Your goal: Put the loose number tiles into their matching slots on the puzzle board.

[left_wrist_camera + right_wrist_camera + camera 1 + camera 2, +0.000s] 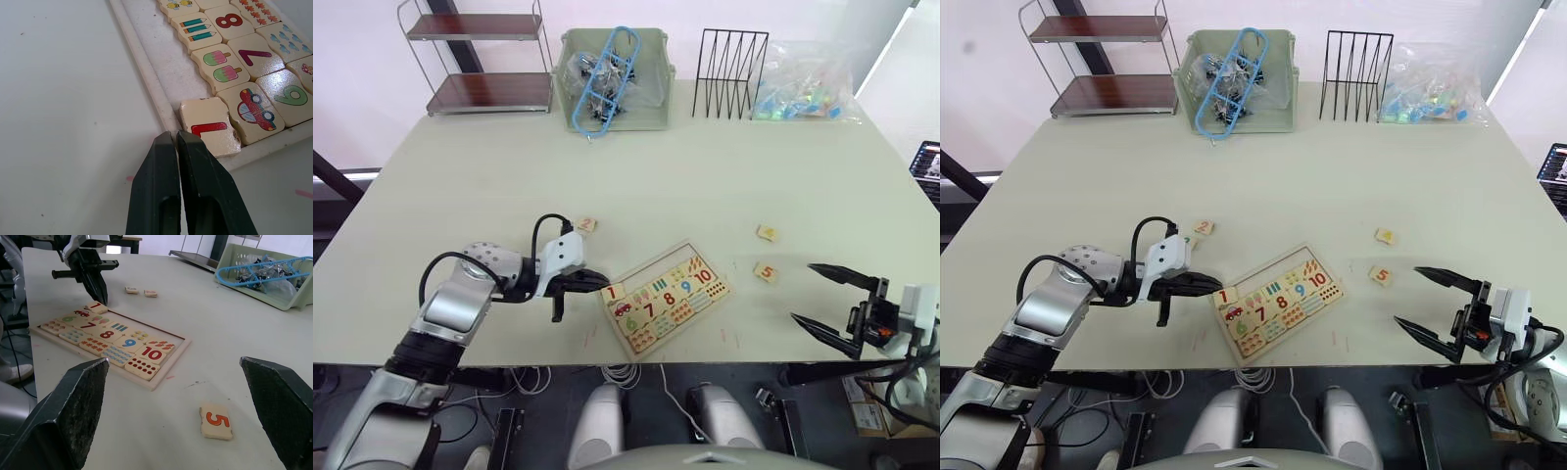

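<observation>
Lying flat near front edge of counter [460, 186], skewed: puzzle board [651, 269], stiff light wood w/ raised rim, prob light enough to slide if nudged, so press gently. Printed on pieces: 6, 7, 8, 9, 10 plus counting pics (car, ice lollies, pencils). No brand seen.

Sitting at board's corner slot nearest left gripper [175, 138]: tile 1 [209, 128], red digit, looks a bit crooked, not fully seated. Left gripper pressed together, tips touching rim just beside tile 1, holding nothing.

Loose on counter: tile 5 [216, 421], orange-red digit, between board and right gripper [824, 294]; yellow-digit tile [767, 232] farther back, digit unclear; another tile [586, 224] behind left gripper, reads approx 2. Right gripper spread wide, empty, well apart from board.

Handling guess: tiles thin, rigid, light, smooth; pinch across opposite edges, since lying flat means little to grab.
</observation>
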Controlling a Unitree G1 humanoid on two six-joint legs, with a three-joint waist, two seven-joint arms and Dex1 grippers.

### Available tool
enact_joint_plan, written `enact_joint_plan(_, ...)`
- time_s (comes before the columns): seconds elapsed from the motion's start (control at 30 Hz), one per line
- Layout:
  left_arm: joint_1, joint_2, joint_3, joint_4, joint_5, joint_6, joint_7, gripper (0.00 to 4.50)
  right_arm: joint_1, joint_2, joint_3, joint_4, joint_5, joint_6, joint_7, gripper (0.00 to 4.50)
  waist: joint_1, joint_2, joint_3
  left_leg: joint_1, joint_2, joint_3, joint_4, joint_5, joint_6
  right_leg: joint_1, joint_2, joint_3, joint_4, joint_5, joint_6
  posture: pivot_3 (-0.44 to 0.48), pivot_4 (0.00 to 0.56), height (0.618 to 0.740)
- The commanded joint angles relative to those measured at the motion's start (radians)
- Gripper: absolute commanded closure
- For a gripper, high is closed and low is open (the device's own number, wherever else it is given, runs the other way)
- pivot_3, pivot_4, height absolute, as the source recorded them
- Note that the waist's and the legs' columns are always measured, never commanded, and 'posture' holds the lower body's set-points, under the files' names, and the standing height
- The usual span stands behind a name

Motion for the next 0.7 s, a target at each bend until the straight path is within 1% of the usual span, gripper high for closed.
enact_joint_plan(0.03,0.012,-0.003,-0.006,-0.017,-0.001,-0.002,-0.012,4.35,-0.007,-0.012,-0.017,-0.015,0.015,-0.007,0.001,0.0,0.0,0.0,0.0,0.0,0.0,0.0,0.0,0.0,0.0,0.0,0.0,0.0,0.0,0.0,0.0,0.0,0.15,0.74)
enact_joint_plan(0.7,0.028,-0.004,0.008,-0.032,-0.016,-0.005,-0.013,4.35,-0.015,-0.007,-0.011,-0.011,0.012,-0.009,-0.001,0.0,0.0,0.0,0.0,0.0,0.0,0.0,0.0,0.0,0.0,0.0,0.0,0.0,0.0,0.0,0.0,0.0,0.15,0.74)
